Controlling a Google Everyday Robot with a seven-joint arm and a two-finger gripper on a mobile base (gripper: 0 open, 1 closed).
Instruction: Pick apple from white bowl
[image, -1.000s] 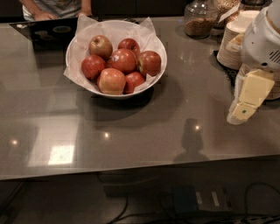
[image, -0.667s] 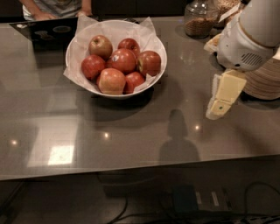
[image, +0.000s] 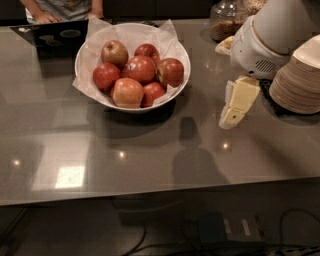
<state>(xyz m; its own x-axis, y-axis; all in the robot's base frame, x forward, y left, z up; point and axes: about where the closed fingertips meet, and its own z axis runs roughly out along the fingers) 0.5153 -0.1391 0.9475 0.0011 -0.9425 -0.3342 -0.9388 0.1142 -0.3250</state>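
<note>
The white bowl (image: 95, 80), lined with crinkled white paper, stands on the grey table at the back, left of centre. It holds several apples. The apple (image: 171, 71), deep red with a yellow-green patch on its left side, lies at the bowl's right rim. Paler blushed apples (image: 114, 53) and evenly red apples (image: 141, 69) lie beside it. My gripper (image: 231, 117) hangs pointing down over the table, to the right of the bowl and apart from it, with nothing seen in it. The white arm (image: 265, 40) rises behind it.
A stack of cream disposable plates (image: 300, 80) stands at the right edge, close behind the arm. A glass jar (image: 227, 20) stands at the back. A dark laptop (image: 50, 35) and a person's hands (image: 47, 17) are at the far left. The table's front edge (image: 150, 192) runs across below.
The arm and gripper have moved left across the table, from the right edge toward the bowl. The bowl and apples have not moved.
</note>
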